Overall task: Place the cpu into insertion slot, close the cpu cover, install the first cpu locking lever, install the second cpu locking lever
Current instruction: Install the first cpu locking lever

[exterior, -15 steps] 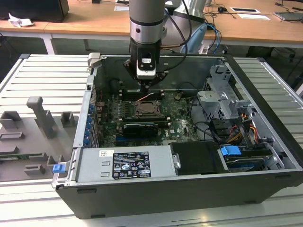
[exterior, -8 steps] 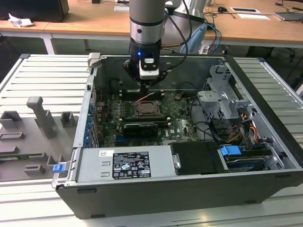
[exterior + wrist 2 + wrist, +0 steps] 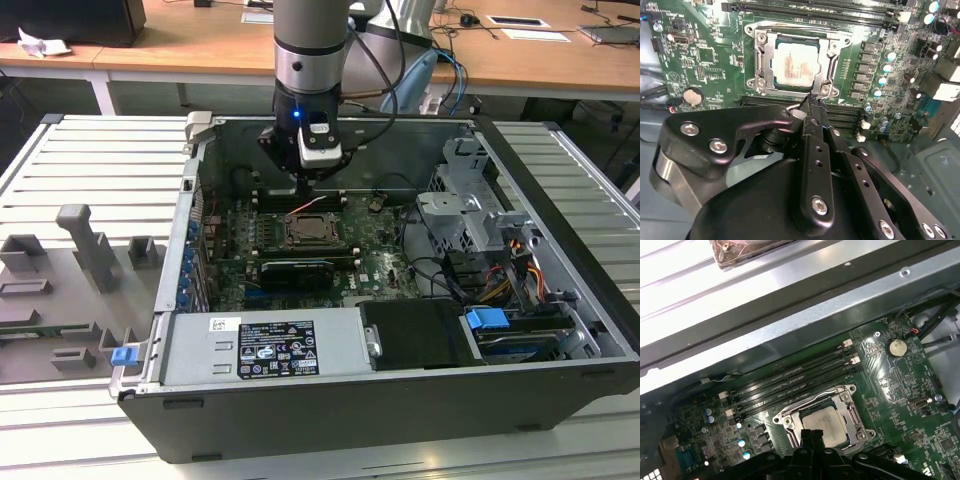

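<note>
The cpu [image 3: 795, 62] shows its pale silvery top inside the insertion slot [image 3: 759, 35] on the green board. The cpu cover [image 3: 827, 47] lies flat around it as a silver frame. In the first wrist view the cpu [image 3: 826, 424] sits in the same frame, the cpu cover [image 3: 790, 421]. My gripper [image 3: 812, 101] is shut, its black fingers pressed together with nothing between them. Its tip hovers at the socket's edge beside a corner of the cover. In the exterior view my gripper [image 3: 305, 186] hangs just above the insertion slot [image 3: 303, 232] inside the open case.
Long black memory slots [image 3: 790, 377] run beside the socket. A coin battery [image 3: 897, 346] sits on the board. The case wall [image 3: 190, 215], a power supply [image 3: 265, 345] and a drive cage [image 3: 470, 205] ring the board. Grey fixtures [image 3: 85, 245] stand at the exterior view's left.
</note>
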### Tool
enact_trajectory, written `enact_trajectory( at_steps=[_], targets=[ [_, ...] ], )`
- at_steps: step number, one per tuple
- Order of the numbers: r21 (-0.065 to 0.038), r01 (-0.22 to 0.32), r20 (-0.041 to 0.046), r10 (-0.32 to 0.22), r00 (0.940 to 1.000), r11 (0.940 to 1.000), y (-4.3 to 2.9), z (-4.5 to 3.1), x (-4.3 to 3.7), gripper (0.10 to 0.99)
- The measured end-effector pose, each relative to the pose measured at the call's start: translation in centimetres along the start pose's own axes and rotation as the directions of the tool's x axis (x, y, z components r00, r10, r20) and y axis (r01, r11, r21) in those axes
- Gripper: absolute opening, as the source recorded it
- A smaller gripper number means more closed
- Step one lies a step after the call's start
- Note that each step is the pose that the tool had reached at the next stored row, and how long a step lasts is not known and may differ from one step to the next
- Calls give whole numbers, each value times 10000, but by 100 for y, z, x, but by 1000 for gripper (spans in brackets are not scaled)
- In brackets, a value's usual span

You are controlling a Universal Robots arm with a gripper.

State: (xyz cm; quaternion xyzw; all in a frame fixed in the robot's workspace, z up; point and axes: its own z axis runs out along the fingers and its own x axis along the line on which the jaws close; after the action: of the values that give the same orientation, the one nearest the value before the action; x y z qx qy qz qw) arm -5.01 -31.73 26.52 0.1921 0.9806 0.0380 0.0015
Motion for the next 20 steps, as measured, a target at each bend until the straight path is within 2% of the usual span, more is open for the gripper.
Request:
enact_trajectory(
  at_steps=[3,7,9,12,13,14,16,18,20],
  targets=[
    [-6,517,-11,-517,9987,9987,0,1,0,106],
    [-13,1219,-31,-1219,9925,9925,0,4,0,106],
    [-14,1617,-55,-1617,9868,9868,0,6,0,106],
    [-17,2212,-89,-2212,9752,9752,-1,9,0,106],
    [-23,2272,-67,-2272,9738,9738,-2,11,4,106],
    [-33,2286,0,-2286,9735,9735,-5,10,9,106],
    [-68,2315,218,-2313,9726,9728,-6,13,11,106],
    [-98,2415,383,-2410,9698,9703,-6,23,11,106],
    [-98,2752,362,-2747,9608,9613,-8,34,11,106]
  ],
)
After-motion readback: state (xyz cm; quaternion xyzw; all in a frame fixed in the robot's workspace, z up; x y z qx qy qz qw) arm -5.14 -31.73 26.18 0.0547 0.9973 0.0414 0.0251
